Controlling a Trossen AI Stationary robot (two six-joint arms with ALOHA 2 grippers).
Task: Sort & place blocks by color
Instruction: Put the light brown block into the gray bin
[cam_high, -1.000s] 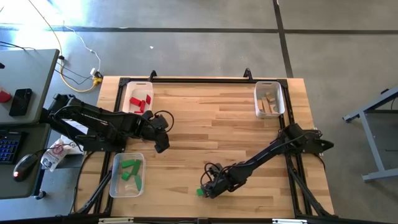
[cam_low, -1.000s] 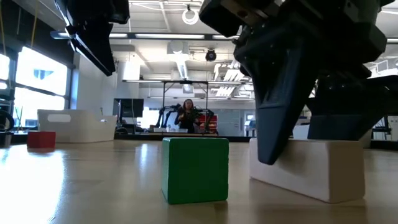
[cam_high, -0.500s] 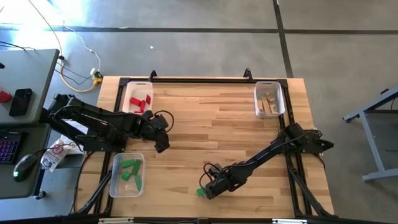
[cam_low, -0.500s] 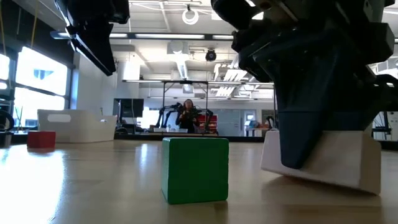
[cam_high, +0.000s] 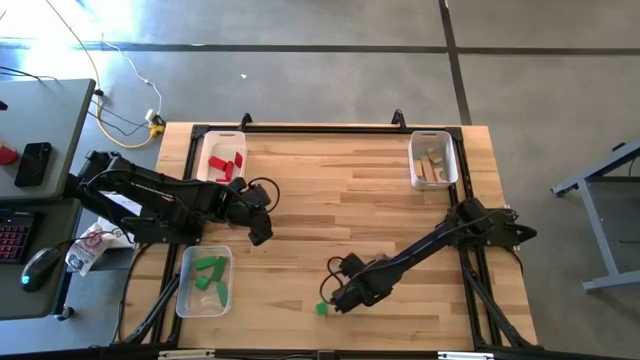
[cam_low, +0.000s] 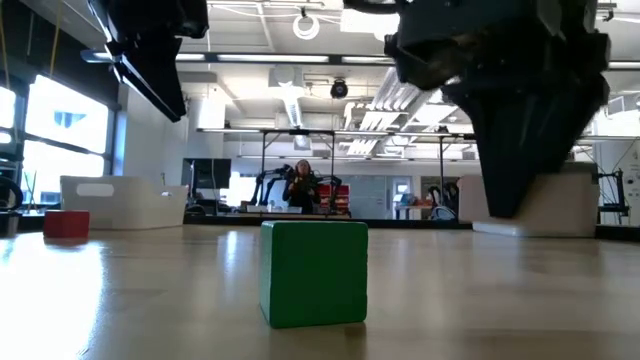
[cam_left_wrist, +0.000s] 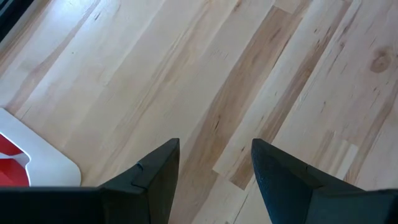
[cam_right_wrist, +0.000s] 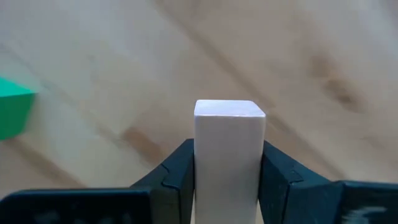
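Observation:
My right gripper (cam_high: 338, 298) is near the table's front edge, shut on a light wood block (cam_right_wrist: 229, 143) that it holds above the tabletop. A green block (cam_high: 321, 309) rests flat on the table beside it, toward the near left; the low view shows this green block (cam_low: 313, 272) close up. My left gripper (cam_high: 259, 234) hovers open at the left side of the table, between the tray of red blocks (cam_high: 222, 157) and the tray of green blocks (cam_high: 205, 280), with nothing between its fingers (cam_left_wrist: 155, 171). My right gripper pinches the light wood block's two long sides (cam_right_wrist: 200, 163) between its two fingers. The fingers (cam_low: 510, 170) come from above, pointing down, and lie across the block. The block (cam_low: 560, 205) is lifted clear of the table, about level, sticking out to one side of the fingers.
A white tray with light wood blocks (cam_high: 433, 160) stands at the far right corner. Bare wood spreads over the middle of the table. A desk with a keyboard and mouse stands beyond the table's left edge. A person shows far off in the room behind.
My right gripper has taken hold of the light wood block, which lay flat on the table beside the green block. It tipped one end up, then lifted the block clear while turning at the wrist. The green block has stayed put.

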